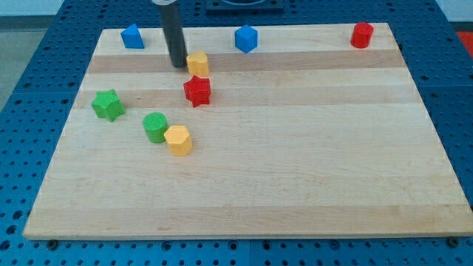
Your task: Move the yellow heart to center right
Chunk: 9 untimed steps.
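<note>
The yellow heart (198,63) lies near the view's top, left of the middle of the wooden board (295,177). My tip (178,65) stands just to the heart's left, touching or nearly touching it. A red star (197,90) lies right below the heart, close to it. The centre right of the board holds no blocks.
A yellow hexagon-like block (178,140) touches a green cylinder (155,126) at lower left. A green star (108,104) lies at the left. A blue block (132,36), a blue cube (246,38) and a red cylinder (361,35) line the top edge.
</note>
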Motion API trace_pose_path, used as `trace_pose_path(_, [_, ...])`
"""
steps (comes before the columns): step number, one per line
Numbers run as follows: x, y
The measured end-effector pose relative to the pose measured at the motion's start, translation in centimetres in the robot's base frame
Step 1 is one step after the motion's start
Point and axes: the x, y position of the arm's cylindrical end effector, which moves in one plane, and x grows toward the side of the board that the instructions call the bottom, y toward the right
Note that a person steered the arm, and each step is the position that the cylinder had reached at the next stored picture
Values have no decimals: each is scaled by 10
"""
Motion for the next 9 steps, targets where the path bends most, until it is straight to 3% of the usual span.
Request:
trace_pose_path(3, [3,84])
trace_pose_path(7, [88,127])
trace_pose_path(9, [90,182])
